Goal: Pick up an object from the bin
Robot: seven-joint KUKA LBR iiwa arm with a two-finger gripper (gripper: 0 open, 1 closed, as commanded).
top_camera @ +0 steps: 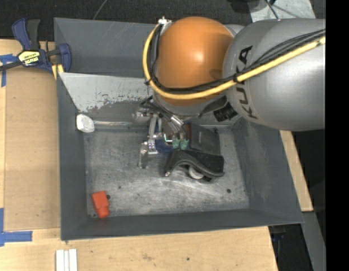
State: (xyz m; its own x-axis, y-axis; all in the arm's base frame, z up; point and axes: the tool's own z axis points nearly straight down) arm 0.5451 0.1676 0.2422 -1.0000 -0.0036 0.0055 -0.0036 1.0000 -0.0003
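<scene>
Arm (pixel 275 72) above bin (pixel 73 168): black object (pixel 203 161), orange block (pixel 100 204)

Orange block (pixel 100 204), white lump (pixel 85 123), grey bin (pixel 163 219)

1. Behind the place where I work lies a flat black surface (pixel 67 1).
2. One thin pale cable (pixel 111 1) runs slantwise across it.
3. At the view's lower right the floor (pixel 313 236) is dark.

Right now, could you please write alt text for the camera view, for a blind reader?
The gripper hangs low over the middle of a grey bin, beside a black shoe-like object. A white object lies far left, an orange block near the lower-left corner.
</scene>
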